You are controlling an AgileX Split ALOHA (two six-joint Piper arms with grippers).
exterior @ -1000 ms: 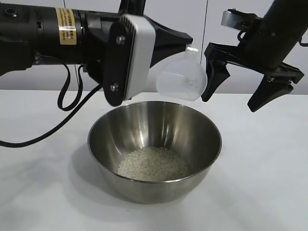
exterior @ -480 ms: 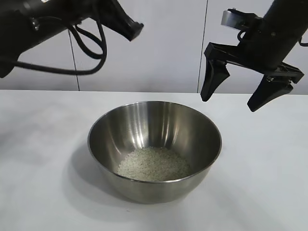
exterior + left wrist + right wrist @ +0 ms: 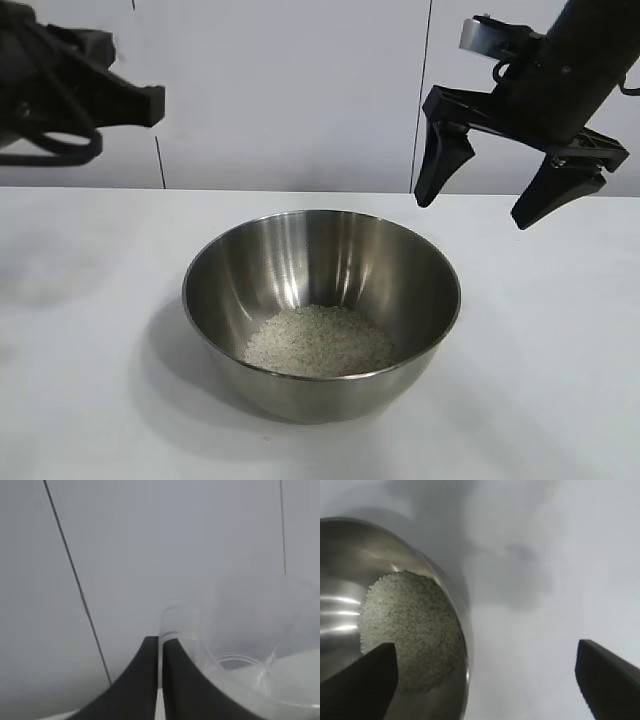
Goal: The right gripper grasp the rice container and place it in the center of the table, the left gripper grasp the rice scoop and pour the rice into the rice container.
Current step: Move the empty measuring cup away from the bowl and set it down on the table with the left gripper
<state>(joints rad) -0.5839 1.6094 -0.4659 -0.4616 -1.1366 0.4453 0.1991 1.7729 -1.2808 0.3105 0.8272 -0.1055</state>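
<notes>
The rice container (image 3: 400, 262), a big shiny steel bowl, stands in the middle of the table (image 3: 545, 350) with rice (image 3: 320, 342) heaped in its bottom. My left gripper (image 3: 148, 103) hangs high at the far left, well away from the bowl. In its wrist view the left gripper (image 3: 160, 640) is shut on the handle of the translucent rice scoop (image 3: 240, 645); the exterior view does not show the scoop. Above and behind the bowl's right rim hovers my right gripper (image 3: 472, 210), open and holding nothing. The right wrist view looks down past this gripper (image 3: 487, 645) at the bowl (image 3: 350, 555) and rice (image 3: 405, 625).
A pale panelled wall (image 3: 300, 90) stands behind the table. Bare white tabletop lies on both sides of the bowl and in front of it.
The left arm has swung from above the bowl, away to the far left, carrying the scoop out of the exterior view. The right gripper and bowl have stayed put.
</notes>
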